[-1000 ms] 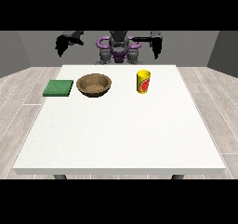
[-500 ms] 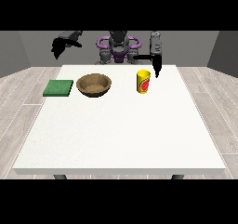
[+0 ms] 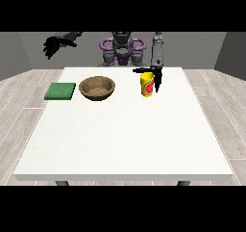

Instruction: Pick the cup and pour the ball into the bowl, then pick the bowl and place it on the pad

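A yellow cup (image 3: pixel 147 85) with a red mark stands upright on the white table (image 3: pixel 125 130), right of centre at the back. The hand at the view's right (image 3: pixel 156 77) hangs at the cup's rim, thumb stretched left over the top and fingers down its right side, spread apart. A brown wooden bowl (image 3: pixel 97 88) sits left of the cup. The green pad (image 3: pixel 60 91) lies flat near the table's left edge. The hand at the view's left (image 3: pixel 54 45) is raised high off the table's left side, its fingers hanging relaxed. No ball shows; the cup's inside is hidden.
The robot's purple and grey torso (image 3: pixel 122 50) stands behind the table's far edge. Grey walls and a wood-plank floor surround the table.
The arm at the view's right has swung down and in, bringing its hand from up by the shoulder to the cup's rim. The other hand has drifted slightly outward.
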You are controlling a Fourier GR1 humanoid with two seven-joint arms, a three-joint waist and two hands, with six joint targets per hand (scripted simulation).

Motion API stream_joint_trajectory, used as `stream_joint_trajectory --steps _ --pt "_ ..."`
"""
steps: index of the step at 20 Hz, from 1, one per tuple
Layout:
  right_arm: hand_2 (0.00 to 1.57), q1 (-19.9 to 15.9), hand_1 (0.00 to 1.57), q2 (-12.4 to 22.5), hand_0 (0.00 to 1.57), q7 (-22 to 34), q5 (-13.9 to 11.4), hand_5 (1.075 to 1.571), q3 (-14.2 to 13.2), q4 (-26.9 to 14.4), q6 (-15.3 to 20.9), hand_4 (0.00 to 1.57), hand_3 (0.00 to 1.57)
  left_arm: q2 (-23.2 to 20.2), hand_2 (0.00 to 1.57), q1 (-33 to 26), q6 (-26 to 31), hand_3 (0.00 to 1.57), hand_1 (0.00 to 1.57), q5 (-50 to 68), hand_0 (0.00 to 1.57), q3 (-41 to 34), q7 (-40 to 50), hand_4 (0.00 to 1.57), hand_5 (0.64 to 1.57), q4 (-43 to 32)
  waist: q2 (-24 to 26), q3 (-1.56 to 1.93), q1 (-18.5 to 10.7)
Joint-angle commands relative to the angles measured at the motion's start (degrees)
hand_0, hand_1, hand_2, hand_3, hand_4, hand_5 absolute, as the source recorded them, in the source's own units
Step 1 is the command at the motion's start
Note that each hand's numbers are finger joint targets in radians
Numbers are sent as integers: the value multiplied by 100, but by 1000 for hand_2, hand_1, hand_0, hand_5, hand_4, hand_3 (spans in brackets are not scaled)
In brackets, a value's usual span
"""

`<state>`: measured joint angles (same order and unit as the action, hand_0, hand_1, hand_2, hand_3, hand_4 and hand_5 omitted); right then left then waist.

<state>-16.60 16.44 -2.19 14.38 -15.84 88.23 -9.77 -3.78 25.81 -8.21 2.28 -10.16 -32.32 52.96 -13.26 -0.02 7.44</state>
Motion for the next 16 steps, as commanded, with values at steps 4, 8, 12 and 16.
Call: stream_joint_trajectory --steps 4,8,12,16 --pt "0 -157 0 328 0 122 273 1571 -215 91 -248 0 37 -347 1571 112 -1125 1571 1281 -697 1281 -140 -743 1066 1564 -673 -339 -2 377" --pt "0 -38 0 679 0 375 699 1571 -598 -264 -570 0 174 -247 1571 -139 -1366 1571 1288 -948 1288 88 -457 1140 1551 -901 304 3 218" --pt "0 -213 0 674 0 700 553 1570 -386 -589 -484 127 164 -180 1571 228 -2510 1571 1285 -2106 1285 850 416 1161 1549 -696 929 19 144" --pt "0 -121 0 520 0 709 472 1569 -311 -1021 -442 223 221 -15 1571 1020 -2999 1571 1296 -3154 1296 1575 1860 1186 1539 -779 1431 37 157"
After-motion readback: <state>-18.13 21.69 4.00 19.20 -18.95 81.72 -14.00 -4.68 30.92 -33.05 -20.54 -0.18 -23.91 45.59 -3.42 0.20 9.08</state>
